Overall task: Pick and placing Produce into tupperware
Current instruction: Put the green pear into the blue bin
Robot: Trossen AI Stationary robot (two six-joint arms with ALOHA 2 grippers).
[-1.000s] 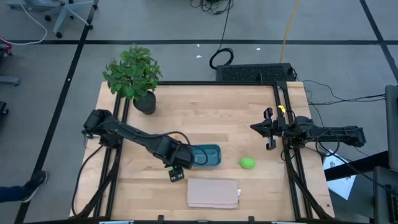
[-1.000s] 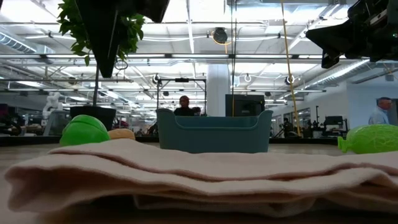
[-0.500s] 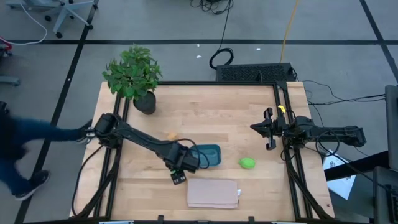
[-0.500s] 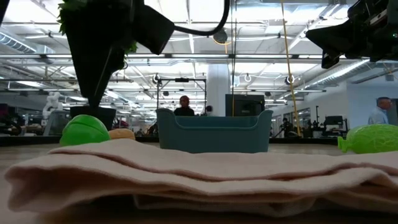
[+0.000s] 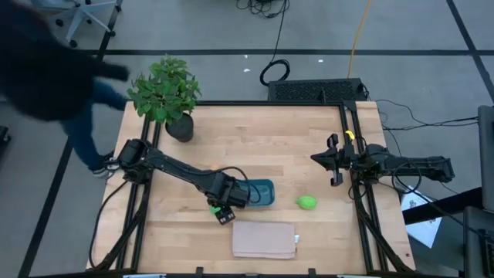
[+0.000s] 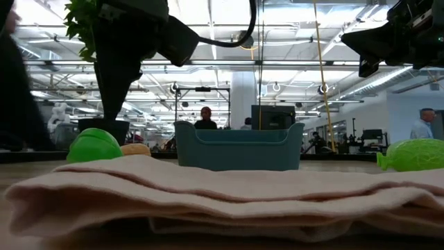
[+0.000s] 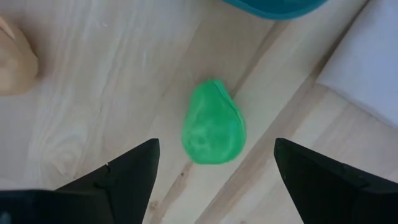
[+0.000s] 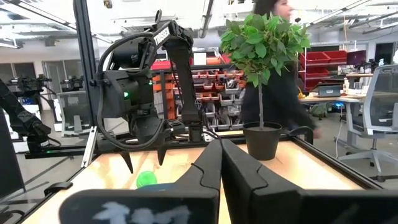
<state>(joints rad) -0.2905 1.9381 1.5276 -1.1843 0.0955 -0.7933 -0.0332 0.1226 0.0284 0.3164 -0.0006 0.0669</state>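
- Wooden table [image 5: 255, 147] with a black frame carries everything; a potted plant [image 5: 166, 93] stands toward 11 o'clock, a folded beige cloth [image 5: 264, 239] lies at 6 o'clock, and a person walks past beyond the table's far left corner.
- The teal tupperware [image 5: 261, 193] sits just above the cloth, near the table's middle, and its inside looks empty, though the left arm covers part of it.
- The left gripper [image 7: 214, 165] hovers over a green produce piece [image 7: 213, 122] that lies on the wood at about 9 o'clock from the tupperware, just beside it. Its fingers are spread wide, one on each side of the piece, and do not touch it.
- An orange-tan piece [image 7: 15, 59] lies near this green one, and a second green piece [image 5: 306, 203] rests at 3 o'clock from the tupperware.
- The right gripper [image 5: 335, 161] waits at the table's right edge with its fingers pressed together, holding nothing.
- The step in hand seems to be the approach for the first pick.
- Next, the left gripper should go straight down, pinch the green piece, lift it and carry it toward 3 o'clock over the tupperware wall.
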